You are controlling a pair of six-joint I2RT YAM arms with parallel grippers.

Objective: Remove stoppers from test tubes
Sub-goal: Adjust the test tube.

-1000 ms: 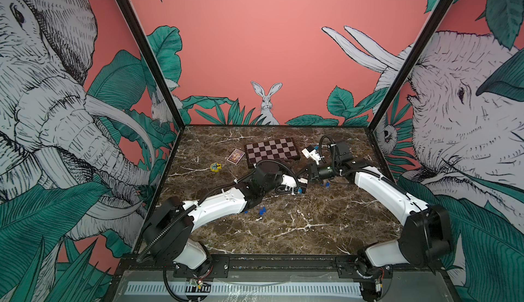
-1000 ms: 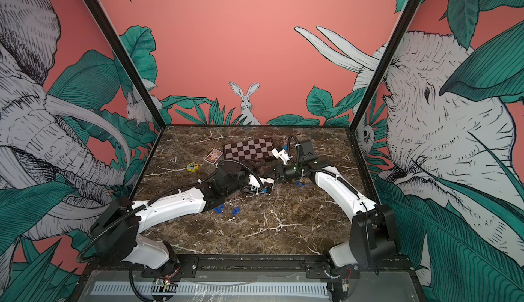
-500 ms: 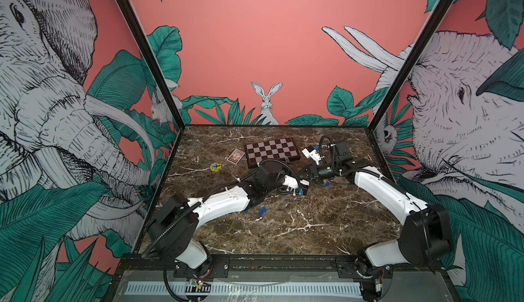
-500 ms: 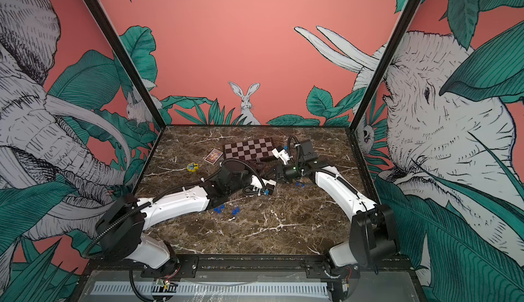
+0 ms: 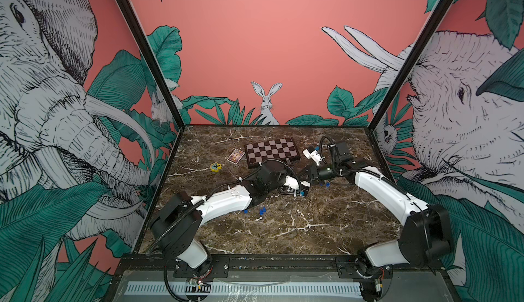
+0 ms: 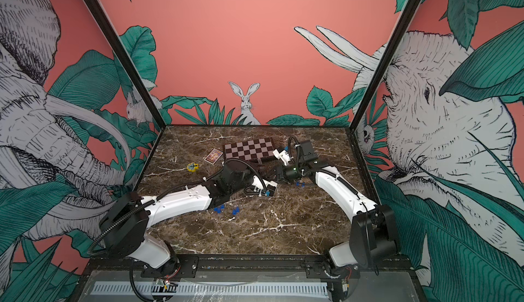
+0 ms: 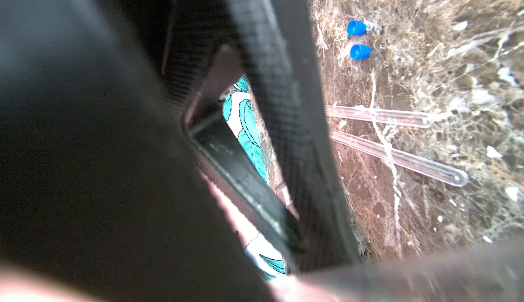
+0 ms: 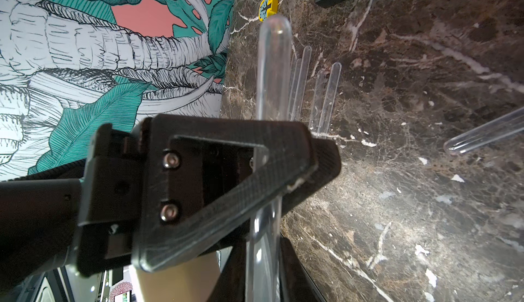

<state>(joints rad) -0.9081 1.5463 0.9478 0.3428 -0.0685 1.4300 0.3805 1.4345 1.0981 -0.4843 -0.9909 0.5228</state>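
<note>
Over marble, a test tube is being pinched by the right gripper. Tug-induced slippage is being risked; left gripper closure cannot be told.

Both top views are evenly, brightly lit, with soft shadows on the bench and wide-angle stretch at the edges. The left wrist view is mostly filled by the dark, blurred left claw; beside the right claw glare is seen, and in the right wrist view the held test tube is slightly defocused near the lens.
</note>
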